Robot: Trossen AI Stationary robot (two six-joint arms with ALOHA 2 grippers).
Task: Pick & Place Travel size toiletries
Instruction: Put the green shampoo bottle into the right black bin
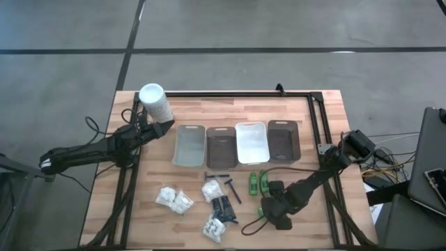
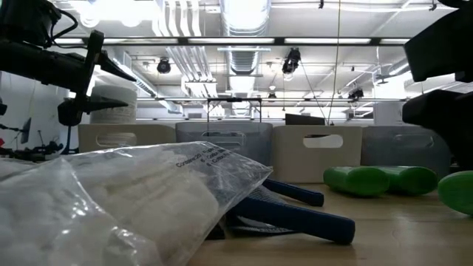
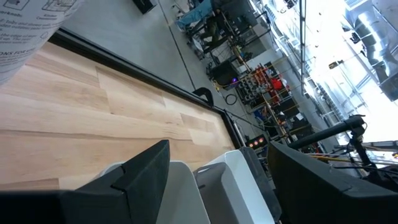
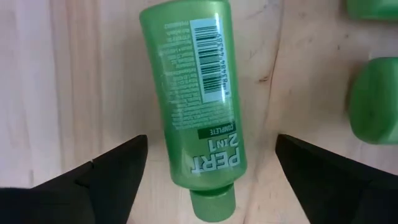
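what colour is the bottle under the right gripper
Bright green, cap included, with a white barcode patch: the green bottle lies between the open right gripper's fingers, clearest in the right wrist view.

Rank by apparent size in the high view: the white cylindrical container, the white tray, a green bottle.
1. white tray, largest.
2. white cylindrical container; it stands taller, nearer the overhead camera, so it may look oversized.
3. green bottle, clearly smallest.

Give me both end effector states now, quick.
Left end effector: open, empty, beside the white container.
Right end effector: open, straddling a green bottle, not gripping.
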